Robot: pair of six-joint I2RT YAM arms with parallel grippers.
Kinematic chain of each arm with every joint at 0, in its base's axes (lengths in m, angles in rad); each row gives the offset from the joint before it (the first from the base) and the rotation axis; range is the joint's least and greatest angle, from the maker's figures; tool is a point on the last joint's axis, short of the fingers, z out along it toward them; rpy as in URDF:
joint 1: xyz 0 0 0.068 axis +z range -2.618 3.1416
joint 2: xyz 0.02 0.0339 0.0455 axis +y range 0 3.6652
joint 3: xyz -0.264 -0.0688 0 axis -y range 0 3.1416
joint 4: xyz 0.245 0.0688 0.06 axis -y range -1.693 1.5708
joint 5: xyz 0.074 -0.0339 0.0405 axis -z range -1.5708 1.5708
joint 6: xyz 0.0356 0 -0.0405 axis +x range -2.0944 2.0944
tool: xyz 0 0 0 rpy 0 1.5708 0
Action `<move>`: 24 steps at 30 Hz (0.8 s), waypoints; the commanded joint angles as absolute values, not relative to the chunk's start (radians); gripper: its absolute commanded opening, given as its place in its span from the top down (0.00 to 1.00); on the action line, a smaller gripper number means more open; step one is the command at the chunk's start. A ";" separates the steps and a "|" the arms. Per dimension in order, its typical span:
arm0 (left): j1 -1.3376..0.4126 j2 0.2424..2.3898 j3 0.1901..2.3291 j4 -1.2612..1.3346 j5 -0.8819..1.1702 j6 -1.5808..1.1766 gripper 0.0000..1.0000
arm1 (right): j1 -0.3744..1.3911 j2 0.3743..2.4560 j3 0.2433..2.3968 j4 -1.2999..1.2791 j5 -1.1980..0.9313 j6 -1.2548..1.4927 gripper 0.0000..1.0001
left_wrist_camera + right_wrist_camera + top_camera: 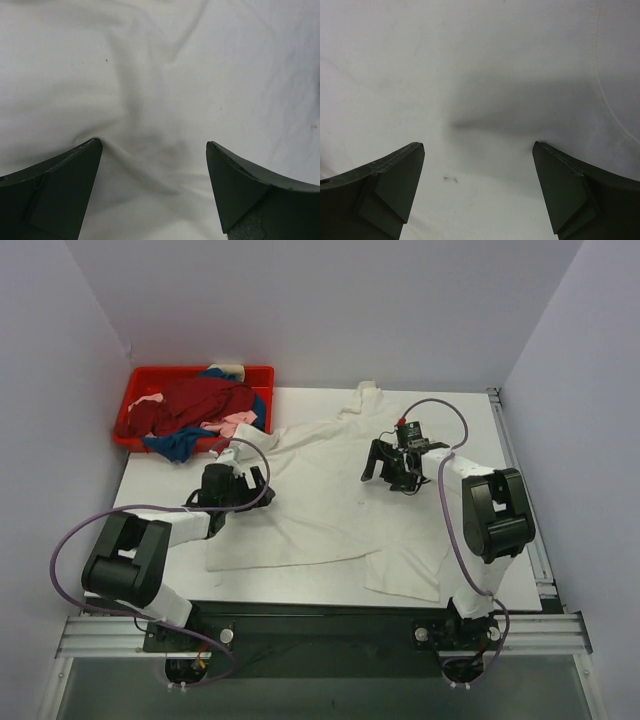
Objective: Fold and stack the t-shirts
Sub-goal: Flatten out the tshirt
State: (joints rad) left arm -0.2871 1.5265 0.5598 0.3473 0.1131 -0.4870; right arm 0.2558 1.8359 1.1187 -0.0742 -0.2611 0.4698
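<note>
Large cream-white t-shirt [330, 490] spread across the middle of the table [505, 445], wrinkled, one sleeve reaching toward the far edge, hem hanging close to the near edge. Over its left part, left gripper [252, 483] released – jaws wide apart, nothing pinched; in the left wrist view, left gripper [154, 145] low over the cream-white t-shirt [160, 75], soft folds of cloth running between the dark fingers [60, 190]. Over the upper right part of the shirt, right gripper [378, 465] likewise released; in the right wrist view, right gripper [477, 145] spread above smooth cream-white t-shirt [470, 60], with a shadow and a seam line at the right. At the far left corner, red tray [130, 400] heaped with the dark red t-shirt [195, 400], the blue t-shirt [175, 445] and the pale pink t-shirt [237, 423] – all crumpled together, unfolded.
</note>
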 commanded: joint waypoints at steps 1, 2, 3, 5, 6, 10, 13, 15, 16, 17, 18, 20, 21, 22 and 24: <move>-0.247 1.611 0.586 0.371 0.196 -0.522 0.03 | 0.247 1.907 1.175 -0.132 -0.229 0.472 0.04; -0.245 1.630 0.595 0.371 0.198 -0.519 0.03 | 0.242 1.914 1.190 -0.136 -0.229 0.474 0.04; -0.244 1.641 0.603 0.370 0.198 -0.517 0.03 | 0.239 1.927 1.199 -0.138 -0.230 0.476 0.04; -0.242 1.675 0.641 0.361 0.201 -0.506 0.03 | 0.232 1.940 1.224 -0.143 -0.236 0.480 0.04; -0.238 1.689 0.658 0.345 0.202 -0.502 0.03 | 0.230 1.954 1.235 -0.144 -0.239 0.482 0.04; -0.219 1.732 0.716 0.315 0.193 -0.476 0.03 | 0.219 1.994 1.296 -0.166 -0.250 0.483 0.04; -0.209 1.747 0.761 0.292 0.175 -0.460 0.03 | 0.212 2.031 1.351 -0.190 -0.258 0.483 0.04; -0.207 1.758 0.799 0.264 0.154 -0.450 0.03 | 0.207 2.054 1.388 -0.204 -0.265 0.483 0.04; -0.207 1.761 0.811 0.255 0.141 -0.436 0.03 | 0.206 2.059 1.400 -0.209 -0.271 0.485 0.04; -0.207 1.767 0.822 0.246 0.134 -0.430 0.02 | 0.204 2.065 1.411 -0.218 -0.275 0.483 0.04; -0.207 1.767 0.840 0.232 0.109 -0.422 0.03 | 0.203 2.068 1.420 -0.221 -0.276 0.482 0.04; -0.216 1.747 0.850 0.216 0.081 -0.407 0.03 | 0.199 2.069 1.445 -0.233 -0.282 0.474 0.04; -0.221 1.734 0.848 0.206 0.042 -0.402 0.03 | 0.199 2.065 1.454 -0.236 -0.285 0.471 0.04; -0.230 1.715 0.845 0.196 0.014 -0.391 0.03 | 0.196 2.060 1.466 -0.239 -0.287 0.466 0.04; -0.265 1.642 0.835 0.160 -0.084 -0.377 0.03 | 0.198 2.043 1.477 -0.245 -0.296 0.459 0.04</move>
